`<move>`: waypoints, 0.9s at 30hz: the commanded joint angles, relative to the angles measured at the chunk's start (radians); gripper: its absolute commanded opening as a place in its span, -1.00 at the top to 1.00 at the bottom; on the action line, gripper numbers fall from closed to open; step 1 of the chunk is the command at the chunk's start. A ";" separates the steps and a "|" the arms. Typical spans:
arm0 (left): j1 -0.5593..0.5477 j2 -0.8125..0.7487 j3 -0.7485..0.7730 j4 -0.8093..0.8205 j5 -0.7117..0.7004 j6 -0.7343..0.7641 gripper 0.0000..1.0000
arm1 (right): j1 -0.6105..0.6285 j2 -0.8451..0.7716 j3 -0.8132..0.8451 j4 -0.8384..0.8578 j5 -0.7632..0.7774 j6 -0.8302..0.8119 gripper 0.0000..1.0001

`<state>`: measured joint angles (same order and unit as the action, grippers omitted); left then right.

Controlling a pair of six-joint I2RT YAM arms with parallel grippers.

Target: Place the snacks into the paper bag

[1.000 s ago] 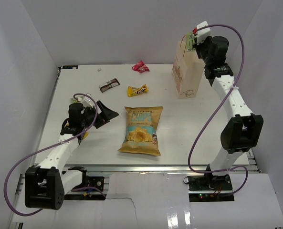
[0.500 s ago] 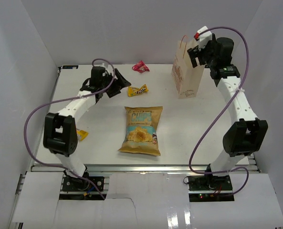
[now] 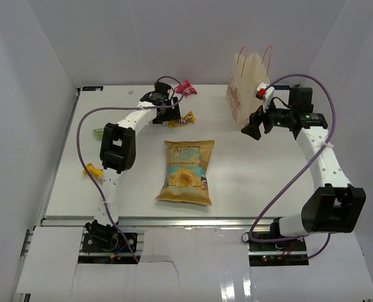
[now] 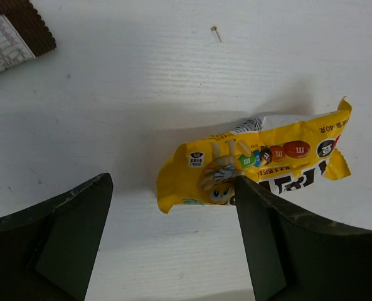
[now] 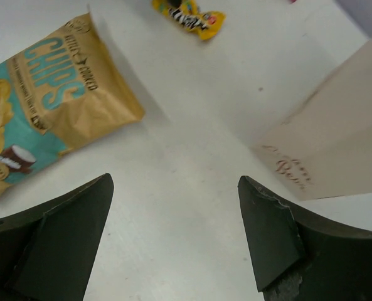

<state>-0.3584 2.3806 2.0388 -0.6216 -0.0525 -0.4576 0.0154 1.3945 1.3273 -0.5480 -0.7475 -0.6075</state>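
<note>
Left tool, spread, brackets a crinkled glossy yellow packet; right tool, spread, faces the matte white worktop.

A strip of bare counter runs between the chips bag and the upright paper bag, and the right hand hangs over it with fingers spread, touching neither. The left hand has its fingers wide apart, with the end of the yellow packet in the gap, just beside one finger, and the dark brown packet well apart. White walls close the left, back and right sides, and the loop handles stand above the paper bag's top.
</note>
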 commanded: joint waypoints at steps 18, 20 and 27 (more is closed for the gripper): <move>0.019 0.016 -0.017 0.099 0.232 0.152 0.36 | 0.023 0.015 -0.037 -0.203 -0.256 -0.291 -0.70; 0.021 -0.007 -0.035 0.109 0.244 0.148 0.69 | 0.053 0.012 -0.043 -0.250 -0.262 -0.391 -0.69; 0.024 -0.200 -0.204 0.213 0.360 0.113 1.00 | 0.150 0.014 -0.059 -0.328 -0.231 -0.725 -0.66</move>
<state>-0.3412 2.3352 1.8961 -0.4416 0.2241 -0.3260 0.1337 1.4113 1.2491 -0.8230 -0.9676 -1.1294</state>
